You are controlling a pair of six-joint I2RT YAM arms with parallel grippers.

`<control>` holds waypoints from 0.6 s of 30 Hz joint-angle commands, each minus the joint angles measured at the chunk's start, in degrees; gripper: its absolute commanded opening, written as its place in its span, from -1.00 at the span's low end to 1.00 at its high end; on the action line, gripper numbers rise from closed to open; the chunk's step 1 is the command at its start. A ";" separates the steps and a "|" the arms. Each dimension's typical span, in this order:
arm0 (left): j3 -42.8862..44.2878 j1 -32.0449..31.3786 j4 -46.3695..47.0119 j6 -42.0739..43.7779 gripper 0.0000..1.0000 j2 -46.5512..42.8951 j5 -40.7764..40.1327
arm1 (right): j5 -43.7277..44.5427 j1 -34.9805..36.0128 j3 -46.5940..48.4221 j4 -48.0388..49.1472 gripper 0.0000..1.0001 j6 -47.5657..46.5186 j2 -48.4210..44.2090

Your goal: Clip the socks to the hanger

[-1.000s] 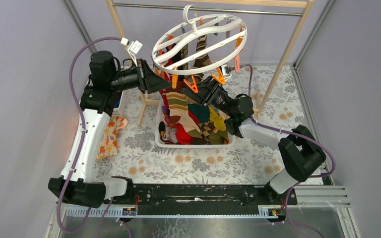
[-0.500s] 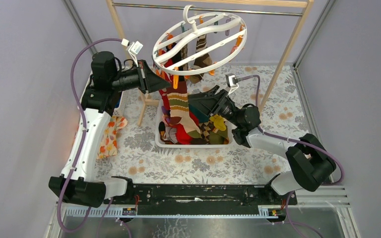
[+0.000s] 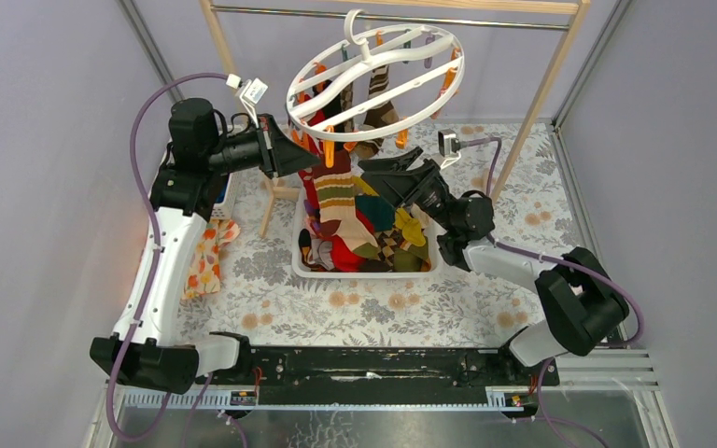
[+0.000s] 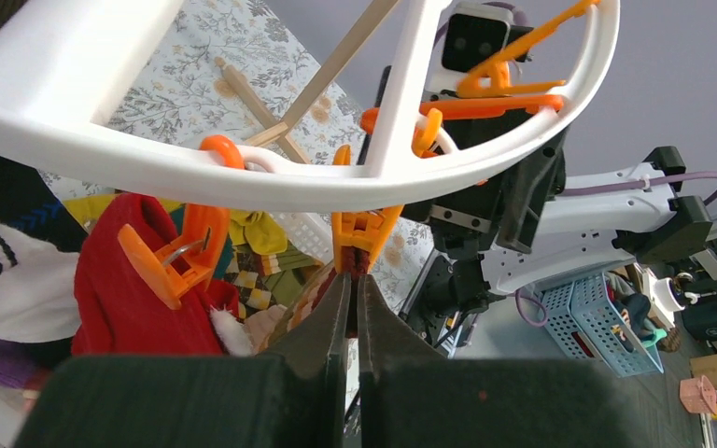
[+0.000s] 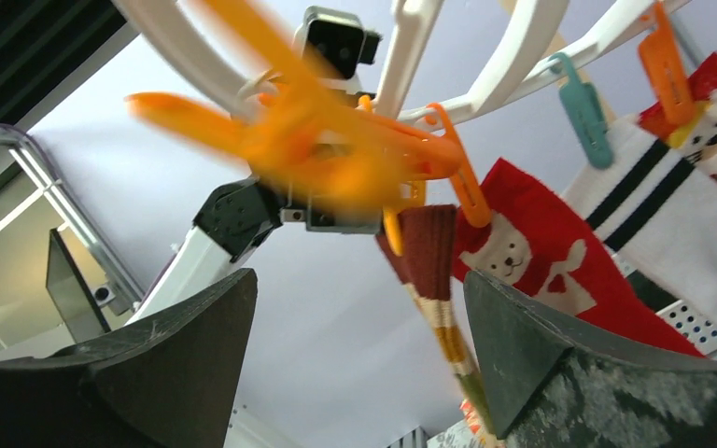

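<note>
The white oval hanger (image 3: 373, 79) hangs from the rail, with several socks clipped under it. My left gripper (image 3: 310, 161) is shut on the dark red cuff of a long striped sock (image 3: 336, 196), right below an orange clip (image 4: 364, 229) that bites the same cuff. In the left wrist view the jaws (image 4: 355, 280) meet under the hanger ring (image 4: 243, 177). My right gripper (image 3: 387, 161) is open and empty, just right of the striped sock (image 5: 434, 280), below the blurred orange clip (image 5: 336, 149). A red sock with a white bear hangs beside it.
A white basket (image 3: 364, 273) full of mixed socks stands under the hanger. The wooden-framed rail (image 3: 541, 93) spans the back. An orange-flowered cloth (image 3: 203, 261) lies left of the basket. A white black-striped sock (image 5: 653, 205) and a teal clip (image 5: 583, 112) hang at right.
My right gripper has come off the orange clip, dropped back and opened wide. The clip now swings. The left gripper has closed on the striped sock.
</note>
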 commanded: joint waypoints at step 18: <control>2.06 0.47 -1.45 1.81 -0.92 -1.63 0.27 | -1.25 1.03 11.20 11.48 0.58 3.45 6.47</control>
